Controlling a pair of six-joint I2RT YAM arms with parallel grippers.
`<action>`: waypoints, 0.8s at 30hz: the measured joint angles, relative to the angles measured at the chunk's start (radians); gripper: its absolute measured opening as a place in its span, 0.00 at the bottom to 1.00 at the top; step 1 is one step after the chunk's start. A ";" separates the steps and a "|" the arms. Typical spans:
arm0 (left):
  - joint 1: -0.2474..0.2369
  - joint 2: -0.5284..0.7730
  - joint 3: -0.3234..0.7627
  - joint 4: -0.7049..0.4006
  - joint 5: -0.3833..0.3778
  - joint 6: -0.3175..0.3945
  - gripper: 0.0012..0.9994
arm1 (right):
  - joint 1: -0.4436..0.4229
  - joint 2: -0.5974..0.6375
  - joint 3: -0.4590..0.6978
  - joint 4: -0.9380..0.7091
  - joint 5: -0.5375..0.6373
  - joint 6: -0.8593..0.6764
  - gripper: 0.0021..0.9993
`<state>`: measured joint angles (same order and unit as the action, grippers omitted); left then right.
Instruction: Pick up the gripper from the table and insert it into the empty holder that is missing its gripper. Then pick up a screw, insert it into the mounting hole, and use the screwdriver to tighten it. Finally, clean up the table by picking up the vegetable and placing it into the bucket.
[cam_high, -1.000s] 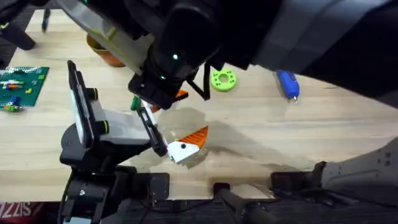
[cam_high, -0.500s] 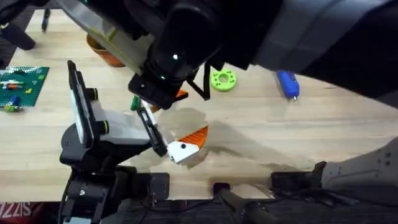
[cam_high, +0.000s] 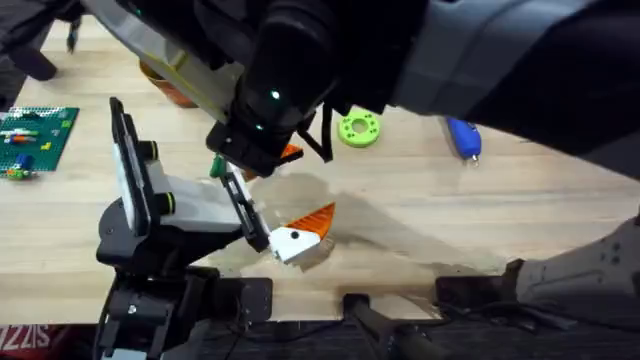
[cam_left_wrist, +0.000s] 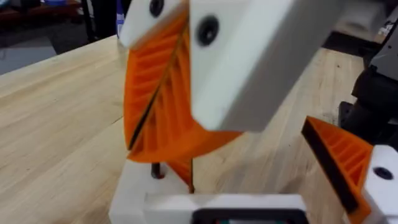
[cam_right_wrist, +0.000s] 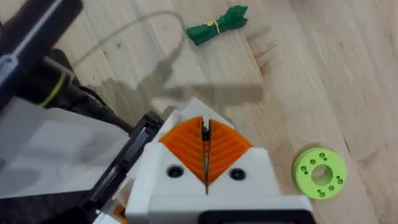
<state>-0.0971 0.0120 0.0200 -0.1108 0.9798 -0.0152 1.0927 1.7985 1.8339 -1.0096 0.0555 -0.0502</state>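
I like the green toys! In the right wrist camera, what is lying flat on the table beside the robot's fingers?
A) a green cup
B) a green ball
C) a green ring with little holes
C: the green ring lies flat on the table, small holes around its middle hole.

my table (cam_high: 520, 200) is pale matt wood, grain showing; my right gripper (cam_right_wrist: 206, 144) has ribbed orange plastic pads on smooth white plastic bases.

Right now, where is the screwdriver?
In the overhead view the screwdriver lies on the table's far right, untouched, just right of the green ring.
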 joint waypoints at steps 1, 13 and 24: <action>0.000 0.000 0.000 0.000 0.000 0.000 0.99 | 0.000 0.000 0.000 -0.001 0.000 0.000 0.01; 0.000 0.000 0.000 0.000 0.000 0.000 0.99 | 0.000 0.000 0.001 -0.004 0.000 0.001 0.01; 0.000 0.000 0.000 0.000 0.000 -0.001 0.99 | 0.000 0.000 0.004 -0.023 0.000 0.006 0.01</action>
<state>-0.0971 0.0120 0.0200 -0.1112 0.9802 -0.0158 1.0931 1.7981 1.8378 -1.0329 0.0555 -0.0444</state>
